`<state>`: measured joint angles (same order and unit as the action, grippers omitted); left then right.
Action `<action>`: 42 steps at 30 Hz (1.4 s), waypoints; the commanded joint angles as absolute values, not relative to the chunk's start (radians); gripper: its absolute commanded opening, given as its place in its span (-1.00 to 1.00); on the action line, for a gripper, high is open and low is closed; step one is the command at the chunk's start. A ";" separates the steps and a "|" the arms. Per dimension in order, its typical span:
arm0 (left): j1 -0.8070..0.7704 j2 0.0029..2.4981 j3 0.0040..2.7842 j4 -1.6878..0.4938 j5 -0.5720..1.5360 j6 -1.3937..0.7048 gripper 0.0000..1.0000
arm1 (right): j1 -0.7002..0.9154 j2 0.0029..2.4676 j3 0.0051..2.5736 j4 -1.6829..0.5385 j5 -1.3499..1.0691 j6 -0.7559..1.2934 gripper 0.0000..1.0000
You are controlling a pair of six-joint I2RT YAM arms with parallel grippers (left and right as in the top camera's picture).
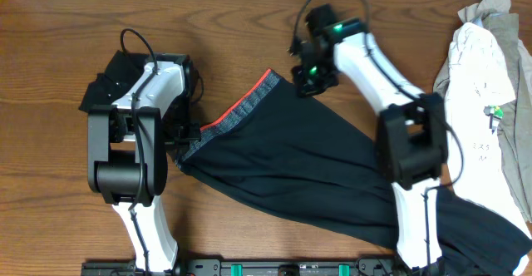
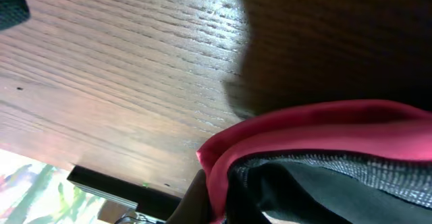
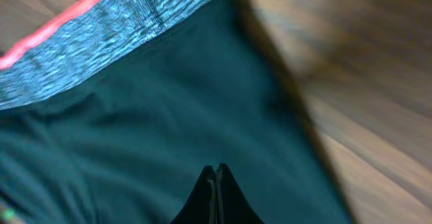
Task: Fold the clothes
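A dark garment (image 1: 299, 168) with a grey waistband edged in red (image 1: 241, 108) lies spread across the wooden table. My left gripper (image 1: 184, 140) is at the lower left end of the waistband. In the left wrist view the red edge (image 2: 324, 126) fills the jaws (image 2: 216, 204), which look shut on it; one finger is hidden. My right gripper (image 1: 309, 83) is at the garment's upper right corner. In the right wrist view its fingers (image 3: 216, 171) are pressed together over the dark cloth (image 3: 169, 116), below the waistband (image 3: 101, 42).
A pile of white and grey clothes (image 1: 486, 101) lies along the right edge of the table. A black item (image 1: 112, 72) sits behind the left arm. Bare wood (image 1: 224, 27) shows along the back of the table.
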<state>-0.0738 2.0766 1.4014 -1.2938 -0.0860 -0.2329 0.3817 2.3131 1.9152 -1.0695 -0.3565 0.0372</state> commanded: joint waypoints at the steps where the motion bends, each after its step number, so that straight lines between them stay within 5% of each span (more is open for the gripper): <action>1: -0.070 2.059 1.409 -1.300 -0.113 -0.245 -0.87 | 0.416 2.376 1.915 -1.039 -0.393 0.112 -0.97; 13: -0.070 2.058 1.410 -1.301 -0.113 -0.246 -0.22 | 0.441 2.579 1.916 -0.616 -0.415 0.415 -0.98; 20: -0.070 2.057 1.410 -1.305 -0.099 -0.245 -0.10 | 0.440 2.634 1.929 -0.160 -0.521 0.564 -0.87; 25: -0.070 2.057 1.412 -1.305 -0.086 -0.245 -0.10 | 0.419 2.634 2.019 -0.058 -0.538 0.596 -0.81; 26: -0.070 2.057 1.412 -1.305 -0.087 -0.245 -0.10 | 0.408 2.633 2.052 -0.069 -0.567 0.578 -0.79; 28: -0.070 2.056 1.414 -1.305 -0.087 -0.245 -0.10 | 0.376 2.627 2.125 -0.123 -0.628 0.521 -0.20; 29: -0.070 2.056 1.418 -1.305 -0.087 -0.245 -0.10 | 0.349 2.619 2.175 -0.186 -0.654 0.497 -0.11; 32: -0.070 2.043 1.429 -1.305 -0.087 -0.237 -0.10 | 0.281 2.589 2.288 -0.394 -0.684 0.427 -0.11; 37: -0.070 1.980 1.472 -1.309 -0.086 -0.211 -0.10 | 0.145 2.473 2.442 -0.839 -0.670 0.183 0.18; 42: -0.070 1.841 1.532 -1.305 -0.087 -0.194 -0.10 | 0.040 2.286 2.460 -1.185 -0.433 0.062 0.21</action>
<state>-0.0734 1.9450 1.4765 -1.3014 -0.0822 -0.2199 0.0608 2.4378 2.4214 -1.1046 -0.5690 0.2020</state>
